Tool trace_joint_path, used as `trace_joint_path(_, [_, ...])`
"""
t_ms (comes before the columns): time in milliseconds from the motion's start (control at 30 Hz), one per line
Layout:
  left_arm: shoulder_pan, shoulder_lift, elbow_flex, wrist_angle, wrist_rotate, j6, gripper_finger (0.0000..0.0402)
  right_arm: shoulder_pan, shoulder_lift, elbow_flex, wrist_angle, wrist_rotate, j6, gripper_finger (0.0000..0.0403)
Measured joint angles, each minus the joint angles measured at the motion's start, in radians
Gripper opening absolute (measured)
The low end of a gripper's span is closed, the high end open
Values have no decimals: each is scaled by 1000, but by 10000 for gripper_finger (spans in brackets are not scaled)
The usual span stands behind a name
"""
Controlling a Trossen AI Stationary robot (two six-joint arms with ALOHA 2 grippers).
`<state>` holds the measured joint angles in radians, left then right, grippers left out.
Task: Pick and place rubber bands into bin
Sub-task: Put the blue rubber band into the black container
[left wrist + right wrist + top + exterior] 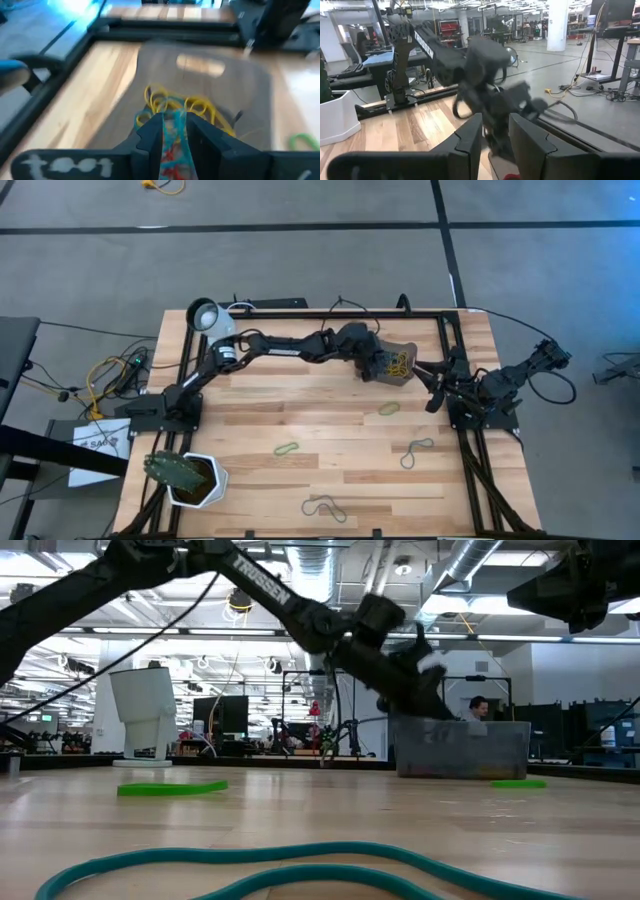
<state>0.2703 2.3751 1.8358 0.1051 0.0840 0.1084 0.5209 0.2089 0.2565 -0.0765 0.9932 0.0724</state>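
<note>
1. High view: the left gripper (385, 363) reaches across the table's far side and hangs over the small dark brown-grey low-walled bin (398, 376), which already holds a tangle of thin yellow rubber bands (399, 365).
2. Left wrist view: the fingers (150, 134) stand a little apart over the bin's floor (200, 85). A teal band with red on it (173, 145) shows in the gap between them, below the yellow heap (200, 106) in the picture. Cannot tell whether it is pinched or already lying loose.
3. Step in hand, as I judge it: the drop into the bin, at or near the moment of letting go.
4. The right gripper (495, 135) waits folded near the table's right edge, its fingers spread and holding nothing.
5. Left to collect on the light wooden slatted tabletop (300, 400): a green band (388, 409) near the bin, another green band (286, 448) mid-table, a grey-green loop (415, 450) and a dark loop (324, 507) at the near side.
6. Next move calls for: the fingers to spread fully, a lift clear of the bin walls, then a swing to the green band nearest the bin. These flat, floppy loops need a low, careful pinch against the wood.
</note>
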Motion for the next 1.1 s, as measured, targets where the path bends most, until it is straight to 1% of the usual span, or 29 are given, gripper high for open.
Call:
trace_joint_path(200, [-1,-110,0,-105,3,51,78,0,0,0,0,0,-2,92])
trace_joint_path(333, [-2,-219,0,-227,2,68,78,0,0,0,0,0,-2,92])
trace_joint_path(533, [-22,-364,0,-500,-1,68,78,0,0,0,1,0,-2,92])
trace_joint_path(633, [-49,-424,0,-632,-2,78,78,0,0,0,1,0,-2,92])
trace_joint_path(700, [-72,-456,0,-717,-21,96,78,1,0,0,1,0,-3,92])
trace_joint_path(800, [-113,-513,0,-826,-100,118,78,1,0,0,2,-1,-18,92])
trace_joint_path(900, [-157,-576,0,-924,-244,115,78,1,0,0,2,-1,-28,92])
trace_joint_path(1000, [-209,-639,0,-1036,-383,69,78,1,0,0,2,-1,-28,92])
trace_joint_path(1100, [-266,-699,0,-1168,-470,0,77,1,0,0,2,-1,-28,92])
